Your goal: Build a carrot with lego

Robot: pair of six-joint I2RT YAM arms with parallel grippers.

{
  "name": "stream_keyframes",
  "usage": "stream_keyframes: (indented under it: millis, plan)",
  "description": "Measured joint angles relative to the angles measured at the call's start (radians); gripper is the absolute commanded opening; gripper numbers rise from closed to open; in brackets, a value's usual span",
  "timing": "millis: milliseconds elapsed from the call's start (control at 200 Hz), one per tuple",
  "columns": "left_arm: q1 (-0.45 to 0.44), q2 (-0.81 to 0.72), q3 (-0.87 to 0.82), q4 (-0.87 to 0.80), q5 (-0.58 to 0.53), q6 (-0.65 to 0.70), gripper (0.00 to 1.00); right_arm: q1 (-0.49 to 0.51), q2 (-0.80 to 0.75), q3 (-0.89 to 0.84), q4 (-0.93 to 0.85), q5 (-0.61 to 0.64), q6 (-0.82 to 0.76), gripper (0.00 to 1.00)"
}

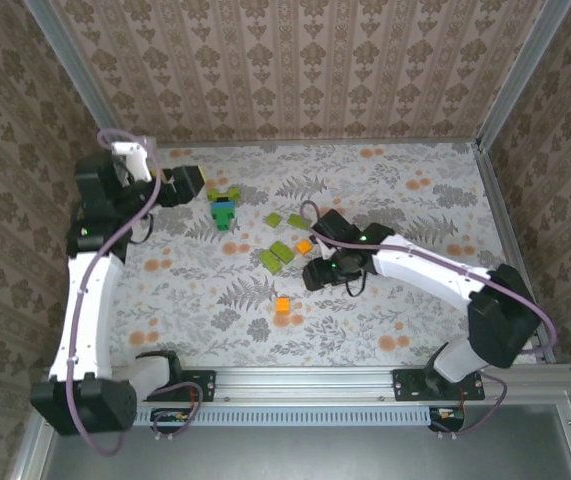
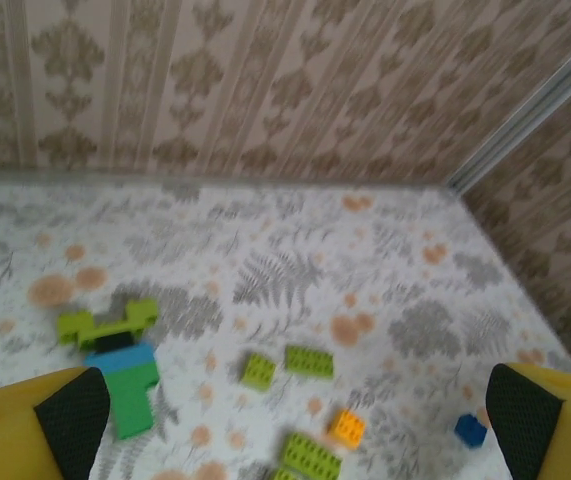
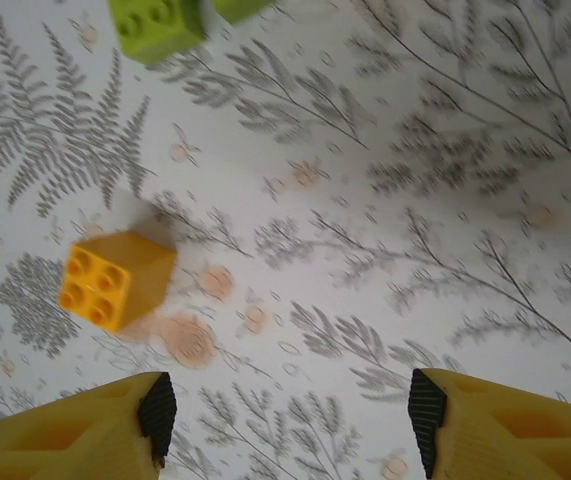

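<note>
A small joined cluster (image 2: 122, 362) of lime green, black, blue and dark green lego is at the back left of the table. My left gripper (image 1: 189, 183) hovers just left of it, open and holding nothing (image 2: 295, 425). Loose lime bricks (image 1: 275, 255) lie mid-table, with one orange brick (image 1: 304, 246) beside them and another orange brick (image 1: 282, 305) nearer the front. My right gripper (image 1: 313, 274) is low over the table right of these, open (image 3: 285, 425). The nearer orange brick (image 3: 115, 280) lies ahead of its left finger, apart from it.
Two more lime bricks (image 1: 286, 219) sit behind the middle group. A small blue brick (image 2: 470, 430) lies further right in the left wrist view. Patterned walls and metal rails (image 1: 510, 230) close in the table on three sides.
</note>
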Motion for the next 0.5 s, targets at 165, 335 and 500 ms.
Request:
stream_keyframes:
  millis: [165,335,500]
  plan:
    - [0.000,0.016,-0.127,0.058,-0.023,-0.051,1.00,0.045,0.208,0.228,-0.006,0.002,-0.029,0.67]
    - [0.003,0.078,-0.128,0.028,-0.066,-0.051,1.00,0.063,0.428,0.470,-0.039,0.006,-0.065,0.66]
    - [0.016,0.097,-0.133,0.024,-0.085,-0.051,1.00,0.079,0.561,0.576,-0.076,0.012,-0.065,0.66]
